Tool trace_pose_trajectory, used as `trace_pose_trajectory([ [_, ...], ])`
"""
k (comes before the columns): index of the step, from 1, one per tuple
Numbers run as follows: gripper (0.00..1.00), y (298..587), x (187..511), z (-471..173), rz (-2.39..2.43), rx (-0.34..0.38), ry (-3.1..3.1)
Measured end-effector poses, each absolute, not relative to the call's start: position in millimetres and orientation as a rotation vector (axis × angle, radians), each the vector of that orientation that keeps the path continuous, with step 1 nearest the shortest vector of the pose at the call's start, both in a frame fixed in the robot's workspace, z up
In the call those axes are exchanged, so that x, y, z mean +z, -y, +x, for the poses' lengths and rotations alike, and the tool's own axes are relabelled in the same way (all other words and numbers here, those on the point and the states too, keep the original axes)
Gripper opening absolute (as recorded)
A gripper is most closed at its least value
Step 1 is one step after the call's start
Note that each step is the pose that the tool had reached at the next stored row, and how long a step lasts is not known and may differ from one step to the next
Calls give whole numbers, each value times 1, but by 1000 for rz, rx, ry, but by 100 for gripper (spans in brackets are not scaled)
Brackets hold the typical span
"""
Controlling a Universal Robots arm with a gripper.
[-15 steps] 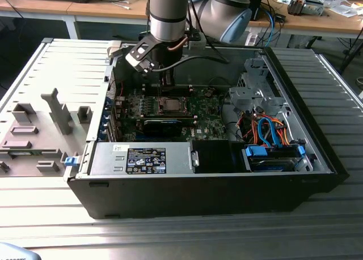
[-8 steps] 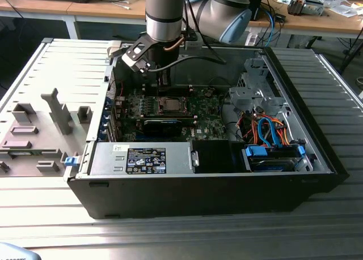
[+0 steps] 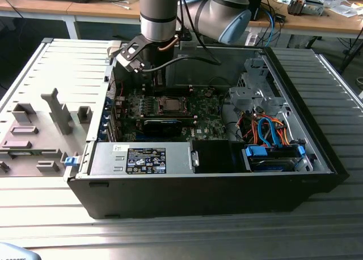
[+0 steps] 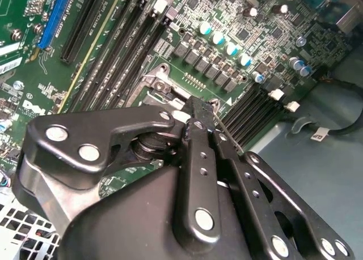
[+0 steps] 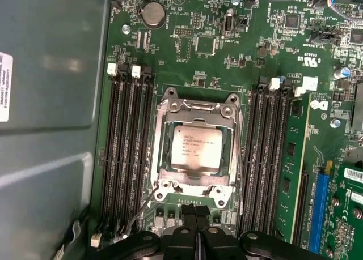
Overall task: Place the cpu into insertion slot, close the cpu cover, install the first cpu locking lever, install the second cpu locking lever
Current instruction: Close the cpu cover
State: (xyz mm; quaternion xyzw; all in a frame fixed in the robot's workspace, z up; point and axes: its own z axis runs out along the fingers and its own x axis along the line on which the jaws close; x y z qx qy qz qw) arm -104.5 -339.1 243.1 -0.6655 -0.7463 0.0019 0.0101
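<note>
the cpu, flat silver square, sits within the cpu cover; black pincer clenched.

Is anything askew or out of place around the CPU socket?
Yes: one locking lever sticks out diagonally from a corner of the cpu cover, over the memory slots, instead of lying along its side. The cpu sits square.

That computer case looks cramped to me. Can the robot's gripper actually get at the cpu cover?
Probably yes. The case lies open on top, and the gripper, shut, hangs right at the edge of the cpu cover with nothing between them.
</note>
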Motion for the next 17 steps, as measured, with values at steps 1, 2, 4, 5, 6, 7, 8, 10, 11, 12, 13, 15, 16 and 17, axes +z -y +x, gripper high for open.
trace_pose_trajectory([
  [1, 11, 339, 243, -105, -2077, 6, 2330],
  [2, 11, 339, 243, -106, -2077, 6, 2330],
  [4, 11, 339, 243, -109, -2077, 6, 2330],
  [5, 11, 339, 243, -109, -2077, 6, 2330],
  [6, 11, 339, 243, -110, -2077, 6, 2330],
  [7, 11, 339, 243, -111, -2077, 6, 2330],
  [8, 11, 339, 243, -112, -2077, 6, 2330],
  [10, 11, 339, 243, -114, -2077, 6, 2330],
  [11, 11, 339, 243, -115, -2077, 6, 2330],
  [12, 11, 339, 243, -116, -2077, 6, 2330],
  [13, 11, 339, 243, -116, -2077, 6, 2330],
  [15, 11, 339, 243, -118, -2077, 6, 2330],
  [16, 11, 339, 242, -118, -2077, 6, 2330],
  [17, 11, 339, 242, -119, -2077, 6, 2330],
])
